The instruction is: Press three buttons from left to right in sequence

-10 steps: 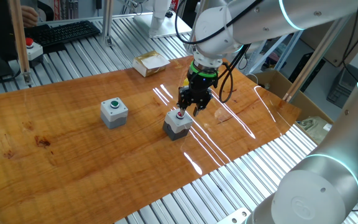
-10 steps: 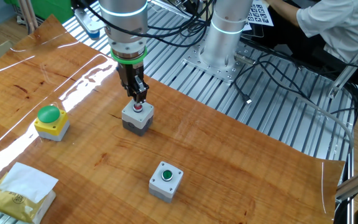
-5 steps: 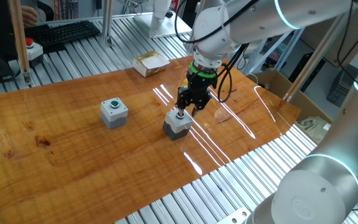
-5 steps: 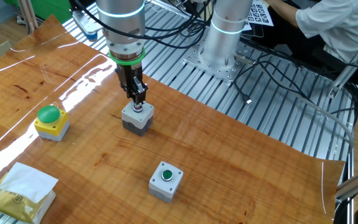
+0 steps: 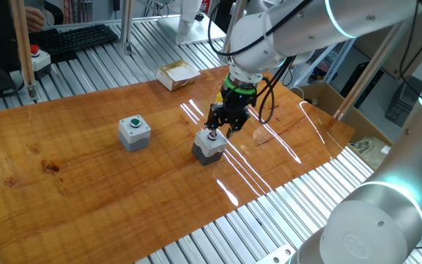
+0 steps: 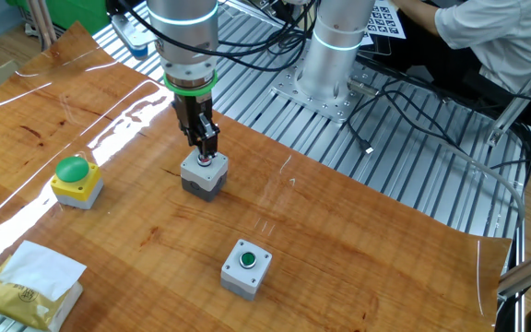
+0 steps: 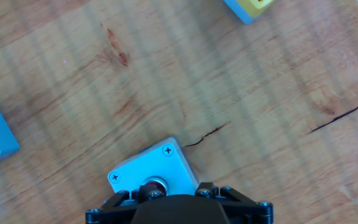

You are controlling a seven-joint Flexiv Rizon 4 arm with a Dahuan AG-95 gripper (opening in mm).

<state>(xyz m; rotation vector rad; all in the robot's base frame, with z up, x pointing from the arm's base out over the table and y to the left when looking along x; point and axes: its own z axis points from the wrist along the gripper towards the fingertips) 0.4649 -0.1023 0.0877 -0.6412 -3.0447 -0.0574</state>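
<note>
The three buttons show in the other fixed view: the yellow box with a green dome [image 6: 75, 180] at the left, the dark grey box with a red cap [image 6: 203, 175] in the middle, and the light grey box with a green cap [image 6: 246, 267] at the front. My gripper [image 6: 206, 153] points straight down, and its fingertips are partly open on the red cap. In one fixed view the gripper [image 5: 220, 126] stands on the dark grey box [image 5: 208, 147], with the light grey box [image 5: 134, 132] to its left. The hand view shows the red cap [image 7: 154, 185] just beyond the gripper [image 7: 179, 208].
A yellow and white pack [image 6: 29, 284] lies at the table's near left corner, and it also shows in one fixed view [image 5: 177, 73]. A pale box with a red mushroom button [image 5: 36, 59] and a keyboard [image 5: 79, 38] sit beyond the wooden board [image 5: 86, 176]. A person sits nearby.
The gripper has come down slightly onto the red cap of the dark grey box and stays there. The boxes have not moved.
</note>
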